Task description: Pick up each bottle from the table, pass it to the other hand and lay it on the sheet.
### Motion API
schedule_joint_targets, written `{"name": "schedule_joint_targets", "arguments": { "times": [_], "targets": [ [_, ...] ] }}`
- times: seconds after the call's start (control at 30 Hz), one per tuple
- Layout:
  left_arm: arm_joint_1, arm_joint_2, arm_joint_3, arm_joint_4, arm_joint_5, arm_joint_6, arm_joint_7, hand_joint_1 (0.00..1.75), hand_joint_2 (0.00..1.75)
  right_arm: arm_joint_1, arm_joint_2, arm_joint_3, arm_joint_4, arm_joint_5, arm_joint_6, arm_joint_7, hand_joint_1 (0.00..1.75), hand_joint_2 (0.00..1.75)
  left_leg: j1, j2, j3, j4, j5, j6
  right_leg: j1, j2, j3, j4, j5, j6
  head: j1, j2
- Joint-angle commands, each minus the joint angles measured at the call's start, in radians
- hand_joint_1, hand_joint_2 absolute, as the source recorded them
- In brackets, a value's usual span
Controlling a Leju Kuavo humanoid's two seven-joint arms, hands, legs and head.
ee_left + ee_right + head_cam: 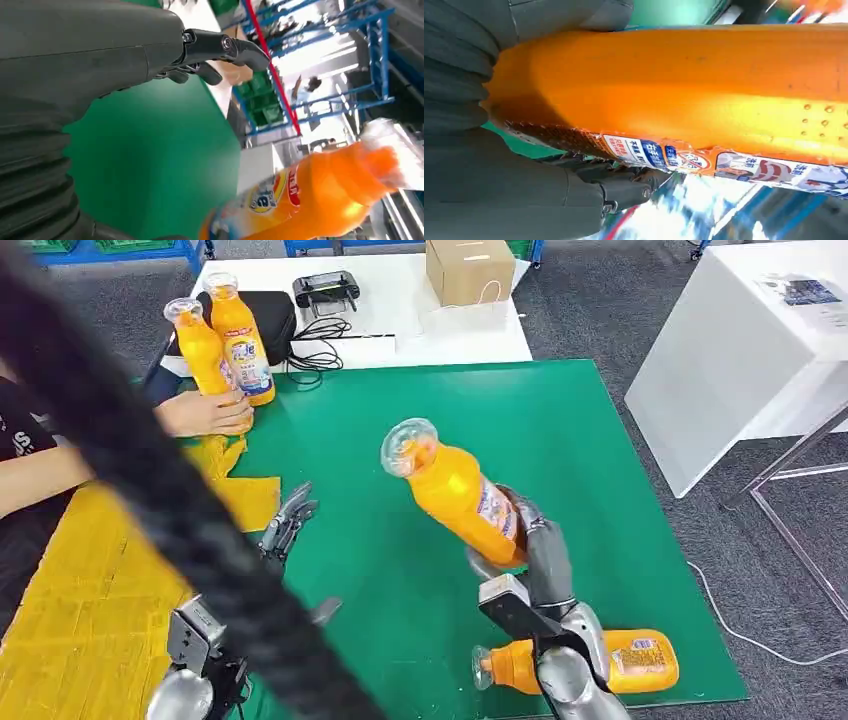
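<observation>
Over on the far side of the left robot hand point(288, 523) a person's hand point(205, 412) rests by two upright bottles point(222, 338), and the yellow sheet point(70, 590) spreads behind and beside that robot hand. The left robot hand hovers well above the green worktop point(560, 430), fingers spread, with nothing in it. Well to its right, the right robot hand point(530, 545) grips the lower body of an orange bottle point(455, 490), lifted clear of the worktop and tilted so its cap leans toward the left robot hand. One more lying bottle point(590, 662) rests on the worktop just below the right wrist.

The step in hand looks like the pass. To do it well, I would bring the capped end across until the left fingers can wrap the bare upper body, and loosen the right grip only once the left has closed firmly.

The left wrist view shows the bottle's neck and cap nearing, apart from its fingers point(220, 47). The right wrist view shows the label along the bottle's side, clear of the palm.
</observation>
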Motion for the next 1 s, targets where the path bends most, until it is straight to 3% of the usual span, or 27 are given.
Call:
{"name": "schedule_joint_targets", "arguments": {
  "times": [0.03,0.13,0.17,0.4,0.57,1.0],
  "targets": [
    [-0.087,-0.015,-0.021,0.153,0.036,-0.015,0.018,0.00,1.75,-0.064,0.052,0.196,0.080,-0.039,0.070,-0.029,1.75,1.75,0.001,0.001,0.003,-0.001,0.000,0.000,0.001,0.001,0.002,-0.001,0.000,-0.001,0.000,0.000],
    [-0.086,-0.015,-0.022,0.152,0.036,-0.016,0.018,0.00,1.75,-0.065,0.046,0.192,0.081,-0.041,0.069,-0.029,1.75,1.75,0.002,0.002,0.008,0.000,-0.002,0.000,0.002,0.000,0.008,-0.002,-0.001,-0.001,0.000,0.000],
    [-0.086,-0.014,-0.022,0.151,0.037,-0.015,0.019,0.00,1.75,-0.069,0.040,0.202,0.083,-0.043,0.080,-0.031,1.75,1.75,0.001,0.000,0.003,-0.001,0.000,0.000,0.001,-0.001,0.003,-0.001,0.000,0.000,0.000,0.000],
    [-0.120,-0.027,-0.035,0.190,0.057,-0.018,0.028,0.00,1.75,-0.132,0.064,0.371,0.175,-0.045,0.146,-0.036,1.75,1.75,0.002,0.002,0.005,-0.001,-0.001,0.000,0.002,0.001,0.005,-0.001,0.000,-0.001,0.000,0.000],
    [-0.127,-0.030,-0.045,0.189,0.068,-0.024,0.023,0.00,1.75,-0.159,0.069,0.409,0.223,-0.044,0.151,-0.024,1.75,1.75,0.001,0.000,0.004,-0.001,0.000,0.000,0.002,0.000,0.004,-0.002,0.000,-0.001,0.000,0.000],
    [-0.119,-0.023,-0.061,0.167,0.089,-0.045,0.009,0.00,1.75,-0.170,0.069,0.411,0.252,-0.055,0.146,-0.016,1.75,1.75,0.002,0.000,0.005,0.000,-0.001,0.000,0.002,-0.001,0.006,-0.002,-0.001,-0.001,0.000,0.000]
  ]
}}
